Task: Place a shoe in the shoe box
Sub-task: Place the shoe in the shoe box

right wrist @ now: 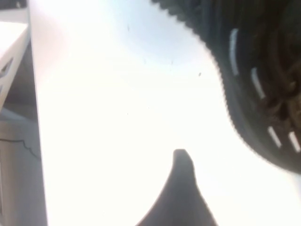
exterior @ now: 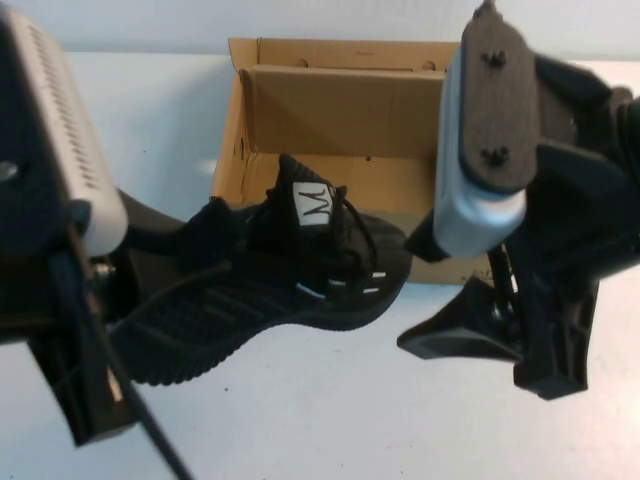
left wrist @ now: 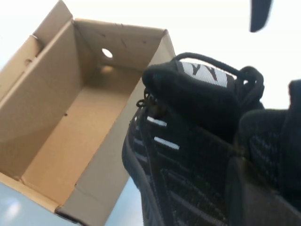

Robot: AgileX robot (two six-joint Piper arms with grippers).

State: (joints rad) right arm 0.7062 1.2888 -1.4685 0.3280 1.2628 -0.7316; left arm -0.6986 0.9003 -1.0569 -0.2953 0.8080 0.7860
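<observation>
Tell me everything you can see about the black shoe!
The black shoe is a knit sneaker with black laces, a white tongue label, small white side dashes and a ridged sole. It hangs tilted above the table, in front of the open cardboard shoe box. The left pincer grips its heel. The right pincer waits nearby, not touching.

shoe (exterior: 270, 285) before shoe box (exterior: 340, 110)
</observation>
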